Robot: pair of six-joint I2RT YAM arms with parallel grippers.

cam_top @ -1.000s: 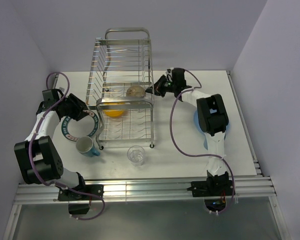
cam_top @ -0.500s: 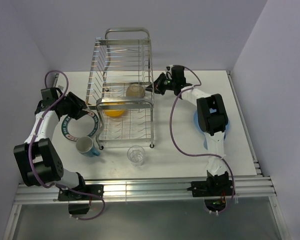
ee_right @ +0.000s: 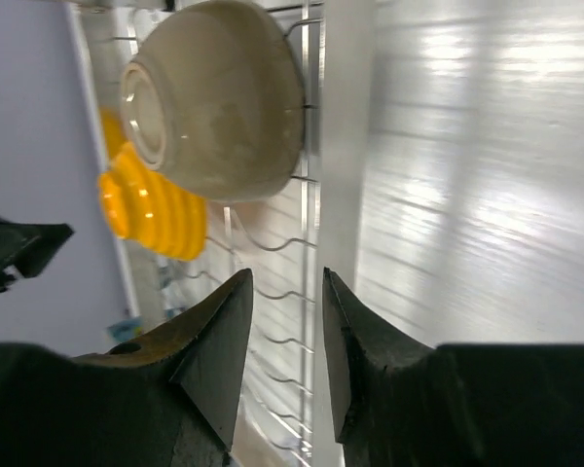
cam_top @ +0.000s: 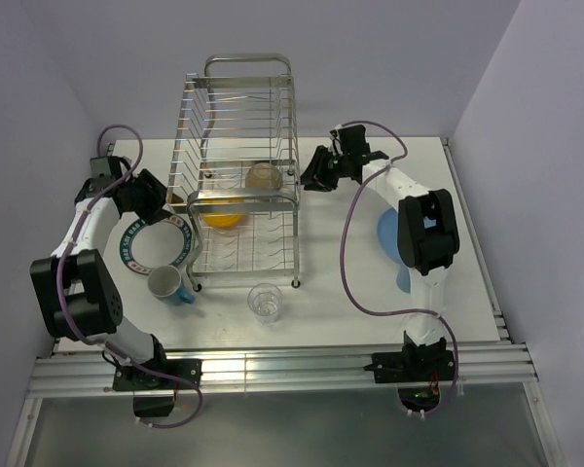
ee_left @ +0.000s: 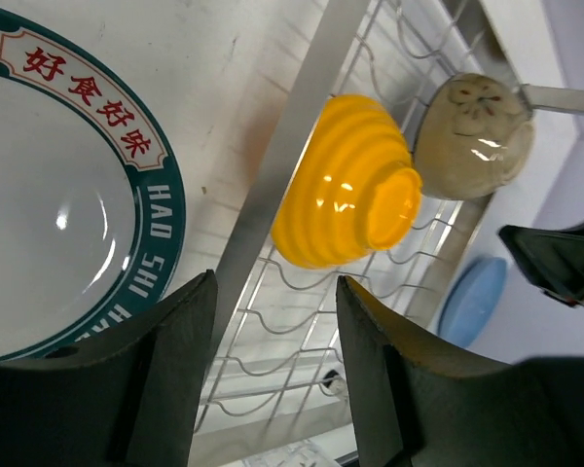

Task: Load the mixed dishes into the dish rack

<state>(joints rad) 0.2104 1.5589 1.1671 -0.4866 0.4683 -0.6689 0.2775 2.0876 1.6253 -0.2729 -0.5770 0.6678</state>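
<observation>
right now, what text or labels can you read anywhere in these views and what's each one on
"好食好味": red characters on a pale panel in the green rim of the white plate, left wrist view.
"HAO SHI": white letters further along that rim; the letters after them are hidden.
Top view: the rim lettering is too small to read. No other text shows.

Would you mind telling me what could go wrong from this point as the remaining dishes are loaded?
1. The beige bowl lies tilted on its side on the dish rack wires next to the yellow bowl; it may roll or slip.
2. The left hand, open, hangs by the patterned plate close to the rack frame; lifting the plate may strike the frame or the blue cup at its rim.
</observation>
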